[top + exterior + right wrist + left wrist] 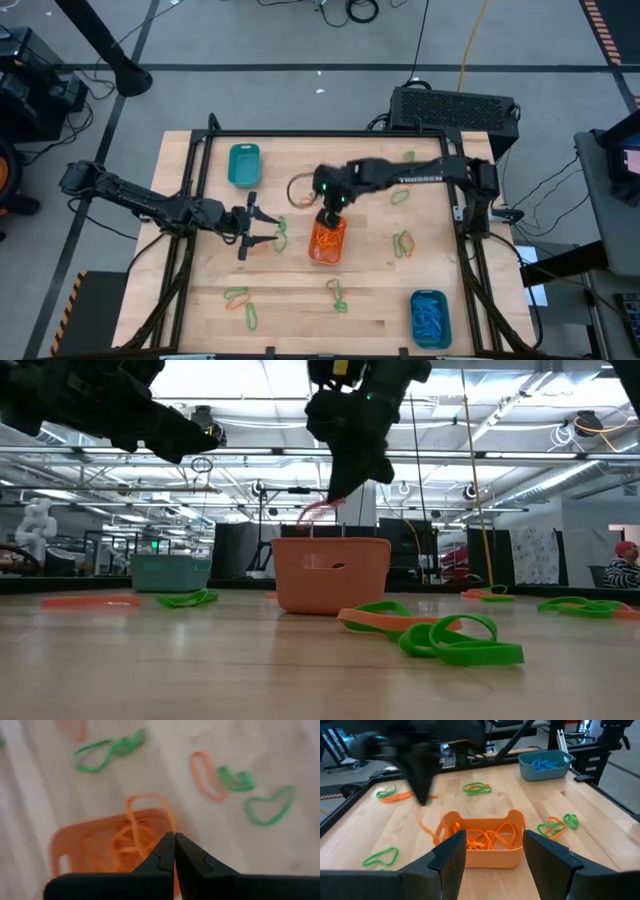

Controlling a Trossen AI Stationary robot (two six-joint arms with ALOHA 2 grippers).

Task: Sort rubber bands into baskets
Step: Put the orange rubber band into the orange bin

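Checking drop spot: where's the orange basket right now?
High view: the orange basket sits mid-table, directly under the shut right gripper, with the open left gripper just to its left.

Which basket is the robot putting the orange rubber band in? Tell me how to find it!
Look at the middle of the wooden table, under the right gripper. That basket is orange and holds orange bands; the other two are teal.
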